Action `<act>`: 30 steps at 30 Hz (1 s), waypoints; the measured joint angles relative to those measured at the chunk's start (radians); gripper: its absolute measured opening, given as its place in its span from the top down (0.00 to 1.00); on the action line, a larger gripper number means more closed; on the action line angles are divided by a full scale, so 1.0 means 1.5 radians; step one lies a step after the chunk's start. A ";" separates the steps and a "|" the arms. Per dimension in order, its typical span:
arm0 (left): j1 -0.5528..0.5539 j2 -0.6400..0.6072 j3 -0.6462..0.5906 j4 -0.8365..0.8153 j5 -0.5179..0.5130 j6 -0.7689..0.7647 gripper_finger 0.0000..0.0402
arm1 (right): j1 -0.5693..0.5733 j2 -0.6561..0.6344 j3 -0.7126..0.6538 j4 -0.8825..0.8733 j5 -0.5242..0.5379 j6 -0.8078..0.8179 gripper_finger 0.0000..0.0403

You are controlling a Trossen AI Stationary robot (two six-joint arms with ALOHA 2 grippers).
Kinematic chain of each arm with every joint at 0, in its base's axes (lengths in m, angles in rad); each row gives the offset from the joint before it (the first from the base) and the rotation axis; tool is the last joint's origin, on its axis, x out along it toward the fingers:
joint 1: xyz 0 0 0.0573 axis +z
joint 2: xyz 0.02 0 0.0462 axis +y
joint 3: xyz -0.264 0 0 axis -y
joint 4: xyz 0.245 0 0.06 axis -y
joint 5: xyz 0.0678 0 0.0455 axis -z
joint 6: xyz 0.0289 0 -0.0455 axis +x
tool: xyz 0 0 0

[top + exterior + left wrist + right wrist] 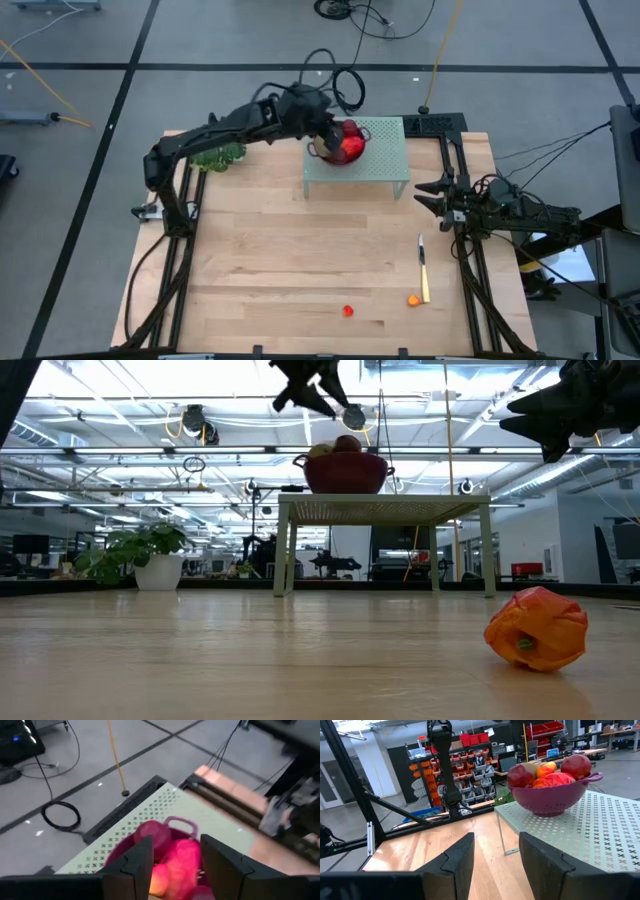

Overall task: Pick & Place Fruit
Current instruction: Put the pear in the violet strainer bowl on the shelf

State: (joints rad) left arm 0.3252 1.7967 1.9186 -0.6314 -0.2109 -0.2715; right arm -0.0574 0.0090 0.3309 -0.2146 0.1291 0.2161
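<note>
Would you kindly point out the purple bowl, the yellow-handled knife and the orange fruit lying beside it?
purple bowl (550, 797): right wrist view, on its front wall.
yellow-handled knife (424, 283): high view, on the yellow handle.
orange fruit (413, 299): high view, on its middle, just left of the knife handle.

arms: dark, jointed | cables: black, looped | tool fingers (457, 865): dark, angular

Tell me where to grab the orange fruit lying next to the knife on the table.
Take the orange fruit across its rounded middle, coming straight down from above. It sits low on the table with the knife close on one side, so set the fingers along the blade's line rather than across it. The right end effector looks nearest.
</note>
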 joint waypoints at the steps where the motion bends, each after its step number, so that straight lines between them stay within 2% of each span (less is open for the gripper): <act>1: -0.003 -0.007 0.000 0.000 0.000 -0.013 0.60 | 0.000 0.000 0.000 0.000 0.000 0.001 0.63; 7: -0.037 -0.048 0.000 0.005 -0.012 -0.079 0.60 | 0.000 0.000 0.000 0.000 0.000 0.005 0.63; 12: -0.106 -0.062 0.000 0.011 -0.070 -0.108 0.60 | 0.000 0.000 0.000 0.000 0.000 0.005 0.63; 18: -0.198 -0.062 0.000 0.046 -0.079 -0.121 0.60 | 0.000 0.000 0.000 0.000 0.000 0.005 0.63; 25: -0.296 -0.062 0.000 0.051 -0.163 -0.147 0.60 | 0.000 0.000 0.000 0.000 0.000 0.005 0.63; 30: -0.349 -0.051 -0.004 0.050 -0.150 -0.177 0.60 | 0.000 0.000 0.000 0.000 0.000 0.005 0.63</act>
State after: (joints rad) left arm -0.1991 1.7207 1.9129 -0.5561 -0.4365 -0.5364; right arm -0.0574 0.0086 0.3309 -0.2146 0.1287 0.2234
